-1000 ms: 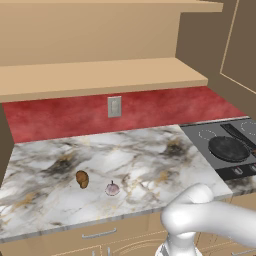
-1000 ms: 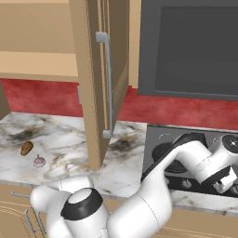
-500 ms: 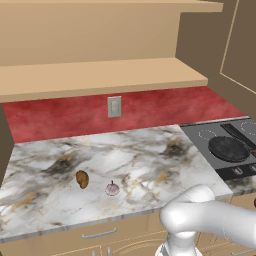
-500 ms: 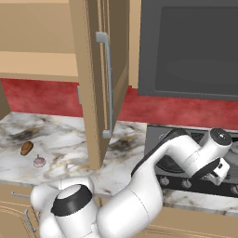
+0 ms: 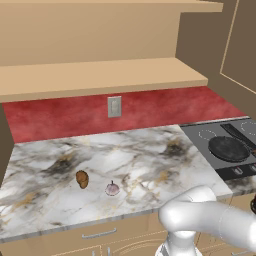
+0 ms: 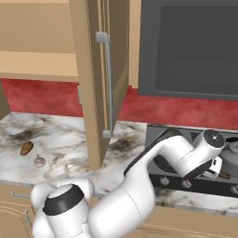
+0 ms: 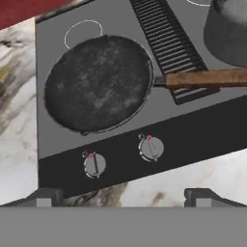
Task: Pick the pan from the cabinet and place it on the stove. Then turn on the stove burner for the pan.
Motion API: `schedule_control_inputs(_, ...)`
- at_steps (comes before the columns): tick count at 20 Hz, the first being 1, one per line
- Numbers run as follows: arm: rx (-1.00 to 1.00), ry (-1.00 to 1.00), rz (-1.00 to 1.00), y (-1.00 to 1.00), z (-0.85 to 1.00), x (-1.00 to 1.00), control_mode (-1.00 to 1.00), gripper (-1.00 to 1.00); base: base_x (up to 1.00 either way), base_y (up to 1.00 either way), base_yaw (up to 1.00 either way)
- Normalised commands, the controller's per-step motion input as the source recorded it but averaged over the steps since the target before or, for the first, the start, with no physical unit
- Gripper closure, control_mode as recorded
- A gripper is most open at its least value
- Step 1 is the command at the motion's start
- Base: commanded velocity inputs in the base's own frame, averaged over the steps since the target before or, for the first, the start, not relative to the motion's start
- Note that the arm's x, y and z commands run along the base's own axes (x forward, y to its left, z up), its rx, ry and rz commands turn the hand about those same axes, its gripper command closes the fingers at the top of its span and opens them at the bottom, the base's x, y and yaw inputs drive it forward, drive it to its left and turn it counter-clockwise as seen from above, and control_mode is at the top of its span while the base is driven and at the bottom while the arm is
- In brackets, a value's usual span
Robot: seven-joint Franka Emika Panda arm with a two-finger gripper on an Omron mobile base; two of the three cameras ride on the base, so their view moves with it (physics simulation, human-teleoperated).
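- Compared with the earlier frames, arm's forearm and wrist sit further left over the cooktop in the right base view; counter items are unchanged in place.
- Left on the marble counter [image 5: 140,165]: a small brown lump [image 5: 82,178] and, just beside it, a small pinkish bulb [image 5: 112,188], apart from each other.
- Cabinet [image 6: 100,83] door stands open; its silver bar handle [image 6: 108,83] is vertical. Tan shelf [image 5: 100,75] above the red backsplash.
- Stove [image 7: 120,140]: pan [image 7: 99,82] rests flat on the front-left burner, covering it; brown handle [image 7: 207,78] points right across the ribbed centre strip.
- One burner ring [image 7: 83,33] shows behind the pan.
- Two knobs [image 7: 94,164] [image 7: 150,147] on the front edge, below the pan.
- Gripper [image 7: 120,198]: released, fingertips spread wide, empty, hovering before the knobs, touching neither.
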Motion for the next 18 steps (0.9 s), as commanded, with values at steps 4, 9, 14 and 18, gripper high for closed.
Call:
schedule_control_inputs(4, -0.08, -0.02, 0.33, 0.22, 0.0, -0.02, -1.0, -1.0, 0.0, 0.0, 0.0)
schedule_control_inputs(9, -0.13, 0.04, 0.17, 0.17, 0.0, -0.05, -1.0, -1.0, 0.0, 0.0, 0.0)
schedule_control_inputs(14, -0.14, 0.08, 0.13, 0.15, -0.01, -0.12, -1.0, -1.0, 0.0, 0.0, 0.0)
schedule_control_inputs(18, -0.03, 0.01, 0.11, 0.12, -0.01, -0.12, -1.0, -1.0, 0.0, 0.0, 0.0)
